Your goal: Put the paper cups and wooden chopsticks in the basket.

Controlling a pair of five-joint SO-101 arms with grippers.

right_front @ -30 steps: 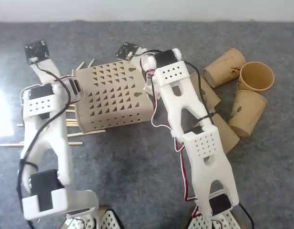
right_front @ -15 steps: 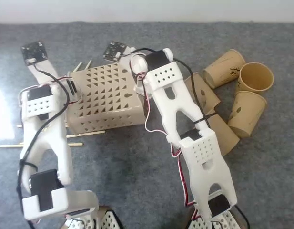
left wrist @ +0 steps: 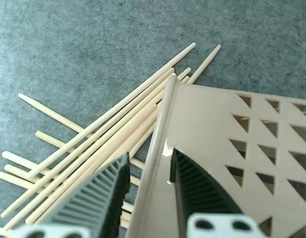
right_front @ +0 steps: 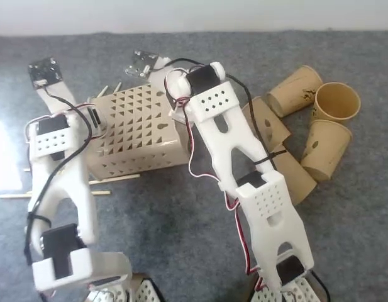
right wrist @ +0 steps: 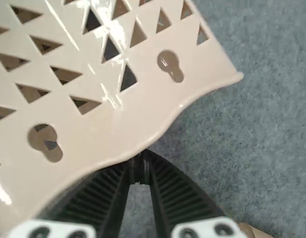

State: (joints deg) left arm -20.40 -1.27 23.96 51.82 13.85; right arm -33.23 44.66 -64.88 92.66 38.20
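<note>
A beige basket (right_front: 134, 129) with triangular holes lies on its side on the grey carpet, a perforated side wall facing up. My left gripper (right_front: 96, 121) is part open at its left edge; in the left wrist view the gripper (left wrist: 149, 168) is astride the basket wall (left wrist: 217, 129). My right gripper (right_front: 176, 107) is at the basket's right edge, and the right wrist view shows it (right wrist: 139, 166) pinched at the scalloped rim (right wrist: 93, 99). Wooden chopsticks (left wrist: 103, 134) lie fanned out beside and under the basket, some poking out (right_front: 55, 194). Several paper cups lie to the right, such as one (right_front: 296, 88) and another (right_front: 326, 150).
One cup (right_front: 337, 100) shows its open mouth, and two more (right_front: 269, 123) (right_front: 294, 176) lie partly under the right arm. A pale wall runs along the carpet's far edge. Bare carpet (right_front: 162, 220) lies between the arm bases.
The basket has shifted left and turned slightly, moved by the right gripper. The right arm swung left and farther away; the left arm moved little.
</note>
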